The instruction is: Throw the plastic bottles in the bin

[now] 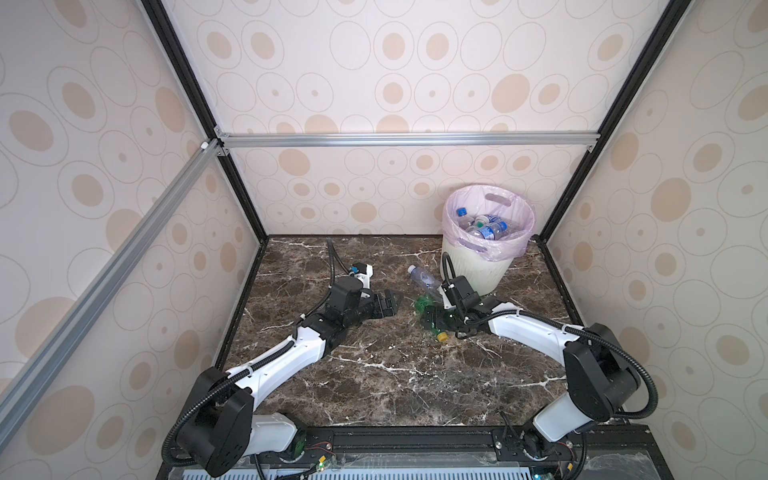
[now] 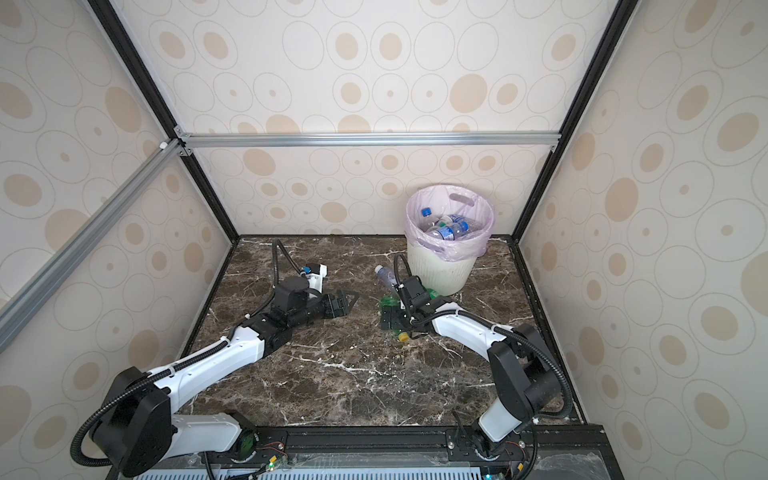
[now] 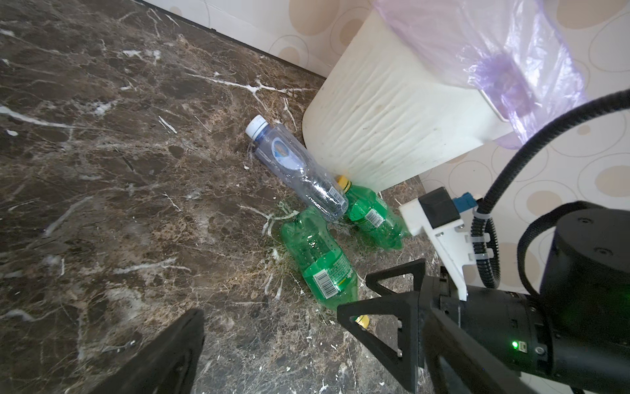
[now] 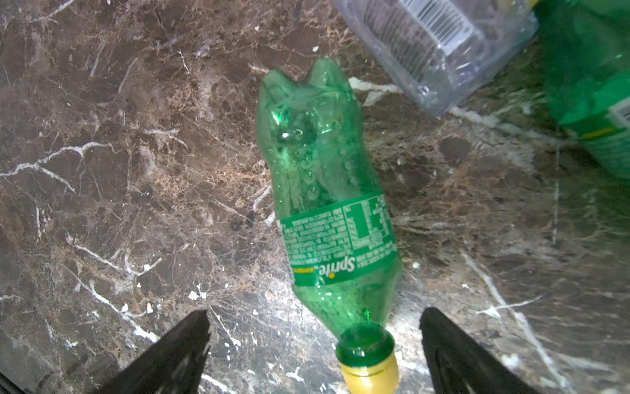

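Looks like a robotics lab test cell rather than a lived-in room. Boxed in on three sides by flat panels [image 1: 415, 62] printed with beige ovals, held in a frame of black posts [image 1: 183, 70] and silver aluminium rails [image 1: 407, 139]. Floored with a brown marble-look table [image 1: 395, 374]. Fitted along the near edge with a black mounting bar [image 1: 415, 440], two white-and-black robot arms [image 1: 282, 353], ribbed cable hoses [image 3: 507, 170] and bare wiring [image 1: 322, 448].
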You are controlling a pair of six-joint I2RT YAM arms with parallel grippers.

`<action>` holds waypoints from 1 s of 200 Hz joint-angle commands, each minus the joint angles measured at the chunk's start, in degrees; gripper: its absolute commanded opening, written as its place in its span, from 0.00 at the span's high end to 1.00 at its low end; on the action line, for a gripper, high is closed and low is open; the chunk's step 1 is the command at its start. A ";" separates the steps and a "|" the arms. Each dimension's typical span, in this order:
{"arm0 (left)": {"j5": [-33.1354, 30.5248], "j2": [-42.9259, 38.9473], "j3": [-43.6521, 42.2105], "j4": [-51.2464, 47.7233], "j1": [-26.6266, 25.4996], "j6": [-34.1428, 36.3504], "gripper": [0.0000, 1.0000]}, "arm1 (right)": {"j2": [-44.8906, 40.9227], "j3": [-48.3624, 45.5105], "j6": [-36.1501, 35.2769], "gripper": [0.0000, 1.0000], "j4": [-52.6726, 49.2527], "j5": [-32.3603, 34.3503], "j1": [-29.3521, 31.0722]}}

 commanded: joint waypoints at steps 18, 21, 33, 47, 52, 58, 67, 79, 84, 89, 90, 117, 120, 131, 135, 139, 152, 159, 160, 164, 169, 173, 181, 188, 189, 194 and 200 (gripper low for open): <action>0.45 0.45 0.31 0.27 0.62 -0.47 0.01 | 0.72 -1.42 0.76 0.01 0.82 -1.62 -0.30; 0.42 0.45 0.30 0.28 0.67 -0.51 0.01 | 0.94 -1.49 1.01 0.01 1.17 -1.82 -0.23; 0.43 0.28 0.25 0.09 0.80 -0.37 0.01 | 1.90 -1.45 1.37 0.01 1.76 -2.04 0.36; 0.32 0.14 0.10 -0.23 0.92 -0.25 0.01 | 2.97 -0.69 1.84 0.01 2.01 -2.04 1.41; 0.31 0.18 0.05 -0.31 1.02 -0.23 0.01 | 3.32 -0.42 2.08 0.01 2.17 -2.12 1.80; 0.25 -0.01 -0.02 -0.37 1.06 -0.06 0.01 | 3.75 0.03 2.34 0.01 2.35 -2.21 2.28; 0.14 -0.11 -0.05 -0.48 1.18 0.02 0.01 | 4.45 0.90 2.49 0.01 2.37 -2.31 3.14; 0.09 -0.21 -0.21 -0.67 1.43 0.11 0.01 | 5.26 2.04 2.74 0.01 2.22 -2.38 4.25; 0.09 -0.30 -0.13 -0.75 1.64 0.11 0.01 | 5.53 2.40 2.83 0.01 2.24 -2.52 4.59; 0.13 -0.33 -0.14 -0.87 1.66 0.10 0.01 | 5.74 2.73 3.07 0.01 2.27 -2.70 4.83; 0.13 -0.34 -0.19 -0.90 1.62 0.10 0.01 | 5.75 2.75 3.09 0.01 2.30 -2.77 4.86; 0.43 -0.30 -0.19 -1.31 2.36 0.48 0.01 | 4.97 3.22 3.05 0.01 2.03 -2.72 5.10; 0.60 -0.15 -0.07 -1.29 2.44 0.47 0.01 | 4.72 3.21 2.87 0.01 1.80 -2.47 5.14; 1.42 0.79 0.30 -1.57 2.69 0.75 0.01 | 3.50 3.22 2.20 0.01 0.83 -1.58 5.12; 1.84 1.38 0.47 -1.78 2.69 0.85 0.01 | 3.02 3.21 1.94 0.01 0.48 -1.23 5.05; 2.34 1.86 0.75 -1.81 2.64 0.98 0.01 | 2.42 3.19 1.68 0.01 0.02 -0.88 4.98; 4.12 3.61 1.34 -1.82 2.66 0.90 0.01 | 0.40 2.96 1.14 0.00 -1.48 -0.22 4.37; 4.56 4.40 1.57 -2.04 2.68 0.60 0.01 | -0.93 2.48 1.00 0.00 -2.08 0.11 3.90; 4.59 4.53 1.59 -1.97 2.70 0.53 0.01 | -1.10 2.41 1.00 0.00 -2.16 0.14 3.78; 4.91 4.99 1.69 -1.87 2.66 0.38 0.01 | -1.82 2.12 0.92 0.00 -2.51 0.24 3.41; 5.42 5.45 1.81 -1.73 2.70 0.25 0.01 | -2.96 1.56 0.79 0.00 -2.81 0.33 2.87; 5.81 5.87 1.98 -1.54 2.71 0.06 0.01 | -3.79 1.20 0.67 0.00 -3.12 0.34 2.46; 6.48 6.61 2.08 -1.21 2.53 -0.43 0.01 | -5.38 0.47 0.33 0.00 -3.68 0.50 1.53; 7.18 7.22 2.11 -0.68 2.42 -0.96 0.01 | -6.65 -0.07 0.01 0.00 -4.40 0.84 0.92; 7.26 7.35 2.12 -0.63 2.40 -1.00 0.01 | -6.90 -0.14 -0.02 0.00 -4.46 0.94 0.79; 7.64 7.84 2.17 -0.35 2.30 -1.36 0.01 | -7.76 -0.48 -0.30 0.00 -5.02 1.31 0.20; 7.81 8.49 2.38 -0.32 2.05 -1.52 0.01 | -8.81 -0.94 -0.63 0.00 -5.55 1.62 -0.36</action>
